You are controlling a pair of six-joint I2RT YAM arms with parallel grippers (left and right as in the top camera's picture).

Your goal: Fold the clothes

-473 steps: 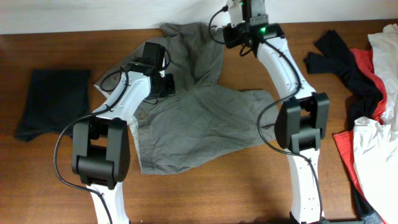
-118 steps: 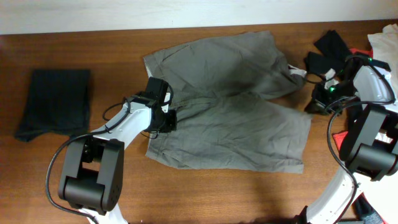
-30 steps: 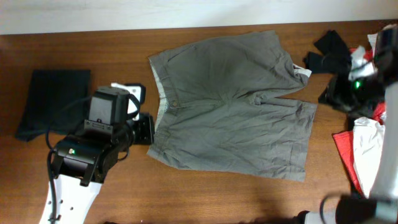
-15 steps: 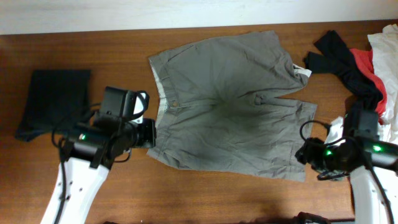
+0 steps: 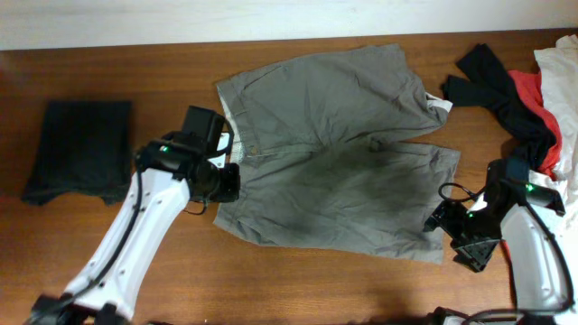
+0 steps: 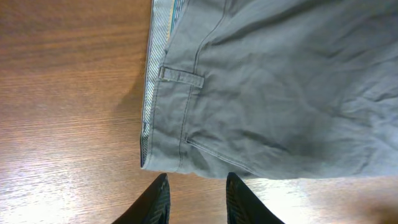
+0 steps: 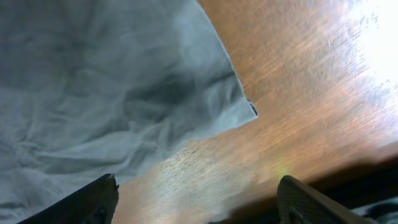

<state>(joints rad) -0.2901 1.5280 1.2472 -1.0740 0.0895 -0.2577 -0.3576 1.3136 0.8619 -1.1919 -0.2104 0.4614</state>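
Since half a second back, the left hand [image 6: 196,179] has shifted right, up to the lower waistband corner of the grey-khaki shorts [image 5: 334,153]. The right hand [image 7: 198,182] stays by their lower hem corner.

Shorts: flat, spread out mid-counter [image 5: 298,289], waistband to the left, pale lining showing.

Left hand: fingers narrowly apart, nothing between them, tips just short of the waistband corner.

Right hand: fingers wide, empty, hem corner just ahead.

Folded black garment [image 5: 79,149]: well left of the shorts.

Far right: heap of black [image 5: 492,81], red [image 5: 535,104] and white [image 5: 562,63] clothes.
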